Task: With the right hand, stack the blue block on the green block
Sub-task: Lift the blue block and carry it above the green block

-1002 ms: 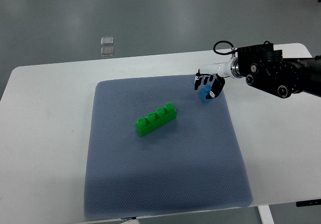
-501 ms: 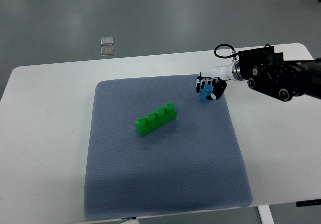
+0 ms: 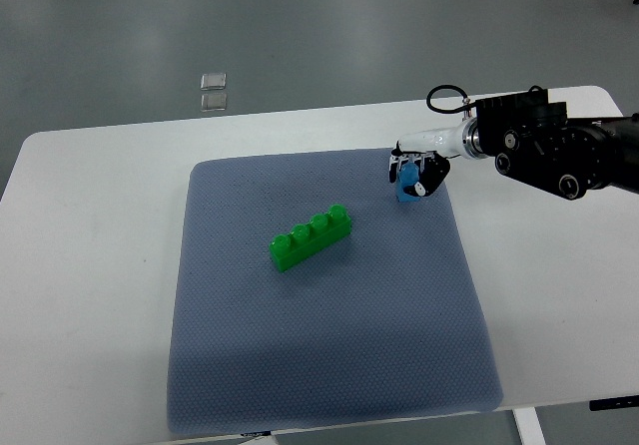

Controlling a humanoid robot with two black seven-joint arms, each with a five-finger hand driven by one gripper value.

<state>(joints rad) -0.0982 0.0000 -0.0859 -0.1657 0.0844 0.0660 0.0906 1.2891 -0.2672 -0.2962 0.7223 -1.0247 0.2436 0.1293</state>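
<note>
Your right hand point(image 3: 416, 174) reaches in from the right edge over the far right corner of the grey mat point(image 3: 329, 385), its black-and-white fingers point(image 3: 434, 178) curled around the blue block point(image 3: 406, 184). The block shows only partly between them, low against the mat; you cannot tell whether it rests on the cloth or hangs just clear of it. The green block point(image 3: 311, 236), a long four-stud brick, lies bare near the mat's middle, set at a slant, well apart from the hand and to its left and nearer you. Count one blue block, one green block, one mat, all on the white table point(image 3: 90, 265). Beyond the table's far edge, two small clear squares point(image 3: 213, 90) sit on the floor, one just behind the other. Your left arm does not show.
</note>
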